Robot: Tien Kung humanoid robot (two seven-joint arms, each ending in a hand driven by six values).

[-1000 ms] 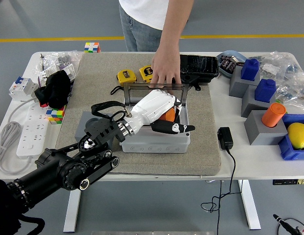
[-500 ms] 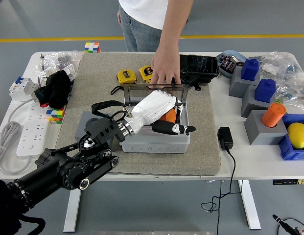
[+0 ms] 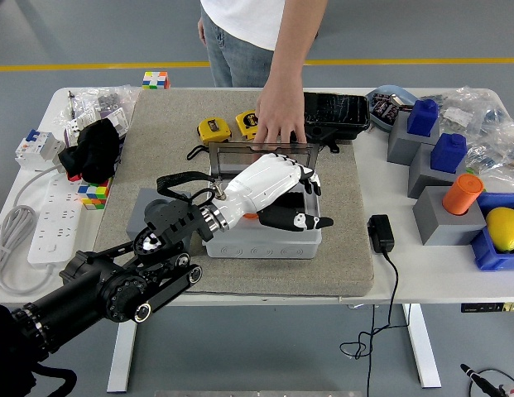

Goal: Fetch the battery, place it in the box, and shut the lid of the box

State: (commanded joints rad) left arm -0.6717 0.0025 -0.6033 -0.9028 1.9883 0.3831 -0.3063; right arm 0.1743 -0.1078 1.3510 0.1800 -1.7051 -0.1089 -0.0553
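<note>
Our left robot hand (image 3: 277,186) hovers over the open grey box (image 3: 261,236), fingers loosely spread and pinching nothing, with the orange battery (image 3: 250,217) a sliver inside the box beneath our palm. The person's hand (image 3: 280,116) props the clear lid (image 3: 258,155) at the box's far edge, so closing it could catch our fingers (image 3: 306,177) or theirs. We can read no labels.

One head view looks forward and down from high on the near side, at middling range; the counter (image 3: 422,273) spans the frame, its near edge low.
</note>
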